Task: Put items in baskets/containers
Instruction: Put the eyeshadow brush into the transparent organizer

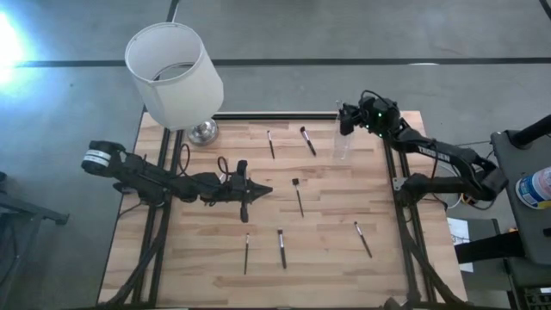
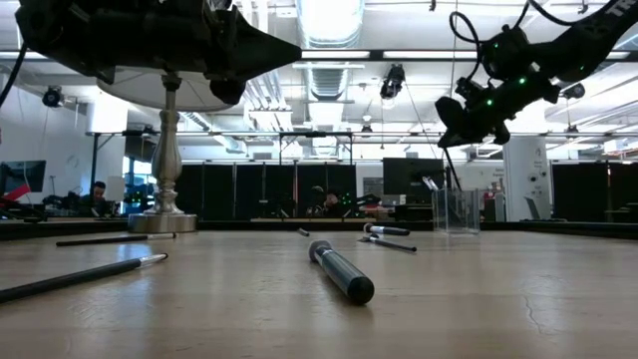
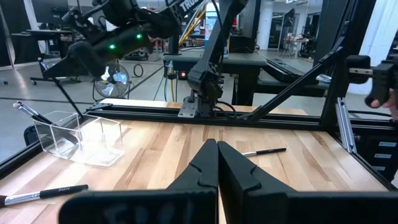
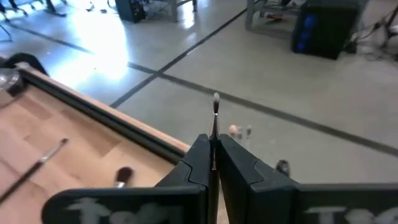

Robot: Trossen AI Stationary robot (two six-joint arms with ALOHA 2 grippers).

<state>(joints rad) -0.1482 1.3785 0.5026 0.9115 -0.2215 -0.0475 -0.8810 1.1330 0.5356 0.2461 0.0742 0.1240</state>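
A thick, round, dark-handled brush [image 2: 341, 272] lies nearest the low camera on the pale, planked wooden table [image 1: 207, 258]. Six thin brushes lie loose on the tabletop in the high view. The small clear plastic cup [image 1: 341, 144] stands upright near the table's far right edge, with at least one brush [image 3: 34, 115] leaning inside it. The right gripper [image 1: 346, 115] hovers just above the cup, its fingers pinched on a slim brush [image 4: 215, 121] that sticks out past the tips, probably bristles outward. The left gripper [image 1: 263, 190] waits over mid-table, its dark wedge-shaped fingers pressed together on nothing. A white cylindrical lampshade [image 1: 175, 73] stands on a metal base at the far left.
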